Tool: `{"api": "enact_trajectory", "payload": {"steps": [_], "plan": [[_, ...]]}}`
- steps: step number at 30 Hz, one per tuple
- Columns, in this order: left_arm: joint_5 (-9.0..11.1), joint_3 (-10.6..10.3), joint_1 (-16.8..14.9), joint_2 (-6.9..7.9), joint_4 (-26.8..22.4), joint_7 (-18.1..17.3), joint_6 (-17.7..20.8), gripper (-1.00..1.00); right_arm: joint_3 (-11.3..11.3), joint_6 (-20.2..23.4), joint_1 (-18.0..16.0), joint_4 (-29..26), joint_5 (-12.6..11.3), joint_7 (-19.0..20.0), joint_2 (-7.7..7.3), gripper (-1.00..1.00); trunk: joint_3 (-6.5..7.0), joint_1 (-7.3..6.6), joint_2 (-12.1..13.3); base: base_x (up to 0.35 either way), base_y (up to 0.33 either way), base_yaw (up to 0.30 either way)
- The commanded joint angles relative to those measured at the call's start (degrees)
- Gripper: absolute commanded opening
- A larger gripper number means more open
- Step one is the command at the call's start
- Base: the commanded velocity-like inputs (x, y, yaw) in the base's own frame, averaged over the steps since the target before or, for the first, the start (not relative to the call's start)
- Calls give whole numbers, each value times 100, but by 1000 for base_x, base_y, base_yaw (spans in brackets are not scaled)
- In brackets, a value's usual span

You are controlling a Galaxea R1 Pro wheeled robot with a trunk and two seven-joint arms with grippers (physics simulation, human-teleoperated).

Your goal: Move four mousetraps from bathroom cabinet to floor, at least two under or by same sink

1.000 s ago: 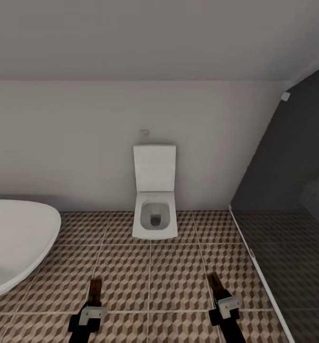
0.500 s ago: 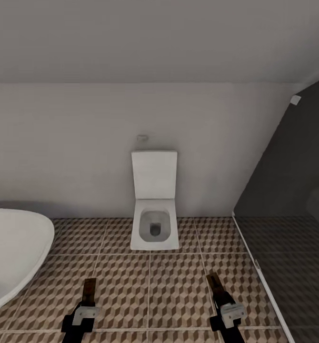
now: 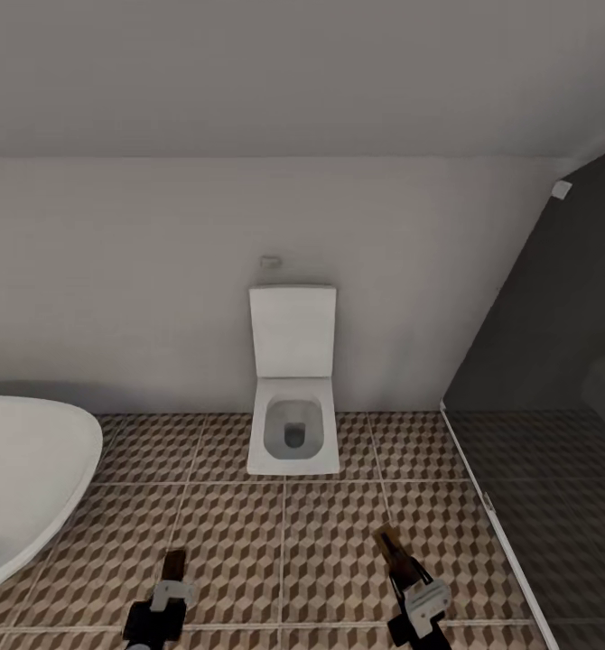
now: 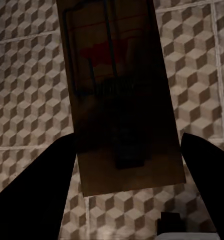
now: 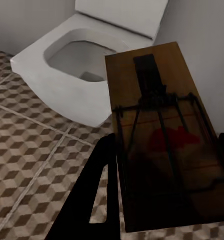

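I hold two mousetraps, one in each gripper, above the bathroom floor (image 3: 284, 533) of cube-patterned tiles. My left gripper (image 3: 171, 585) is shut on a brown wooden mousetrap (image 3: 173, 564); the left wrist view shows that mousetrap (image 4: 117, 95), with its dark wire and red mark, between my left gripper's (image 4: 127, 147) dark fingers (image 4: 36, 200). My right gripper (image 3: 404, 569) is shut on another mousetrap (image 3: 389, 543). In the right wrist view this mousetrap (image 5: 162, 135) sits in my right gripper (image 5: 167, 145), pointing towards the toilet. The cabinet and the bathroom sink are out of view.
A white toilet (image 3: 293, 433) stands against the wall straight ahead, and the toilet (image 5: 76, 65) is close in the right wrist view. An oval white bathtub (image 3: 23, 487) is at the left. The dark shower floor (image 3: 555, 506) lies behind a pale threshold at the right.
The view first shifted as the robot moved. Since then my left gripper has drawn back a little. My right gripper has swung its mousetrap slightly leftward.
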Motion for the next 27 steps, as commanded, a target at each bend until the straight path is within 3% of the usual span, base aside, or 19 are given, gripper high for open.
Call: {"api": "enact_trajectory", "payload": {"steps": [1, 7, 10, 13, 16, 21, 27], "plan": [[30, -29, -63, 3, -49, 33, 141, -100, -30, 115, -14, 1, 60, -30, 6, -100, -10, 2, -10, 0, 0, 0], [34, -19, -680, 2, -126, 33, 742, -100, -87, 1272, -388, -13, 40, -26, 38, -100, -10, 2, -10, 0, 0, 0], [41, -10, -1108, -9, -157, 9, 1131, -100, -100, 2284, -950, 5, 7, -27, 244, -100, -10, 2, -10, 0, 0, 0], [50, 47, -1207, -39, -165, -13, 1191, -100, -111, 3097, -1510, 29, -295, -20, 366, -100, -10, 2, -10, 0, 0, 0], [61, 52, -1221, -32, -90, -244, 975, -100, -108, 3528, -1855, 201, -618, -7, 398, -100, -10, 2, -10, 0, 0, 0], [55, 52, -1163, -25, 481, -1392, -108, -100, -78, 3499, -1948, 632, -712, 10, 402, -100, -10, 2, -10, 0, 0, 0], [54, 44, -1020, -33, 561, -1600, -308, -100, -49, 3079, -1954, 890, -707, 20, 393, -100, -10, 2, -10, 0, 0, 0]]}}
